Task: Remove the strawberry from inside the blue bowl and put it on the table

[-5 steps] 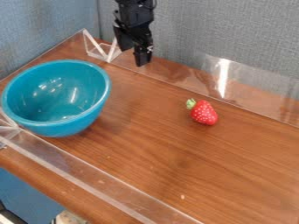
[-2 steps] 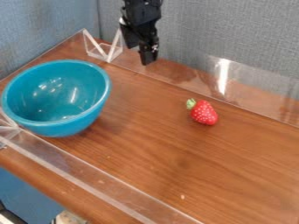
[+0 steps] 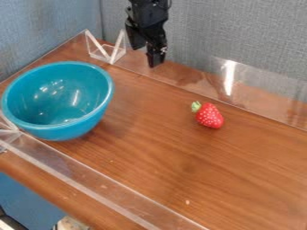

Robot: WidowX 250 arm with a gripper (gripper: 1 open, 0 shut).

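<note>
**Strawberry on the worktop, bowl to its left, arm raised at the back**

At the left sits a teal-blue bowl [image 3: 57,99], upright, its glossy inside showing only reflections. It rests on a reddish-brown wood-grain worktop [image 3: 156,144] edged with low clear acrylic walls [image 3: 246,85].

Above the back wall, right of the bowl, a black robot arm hangs straight down from the top edge. Its end effector [image 3: 155,59] points downward, holding nothing; its fingertips look close together, but how far apart they stand cannot be told.

Further right, well apart from the bowl, the strawberry [image 3: 209,115] lies on its side on the bare wood. Its long axis runs diagonally: green cap toward the upper left, red tip toward the lower right.
</note>
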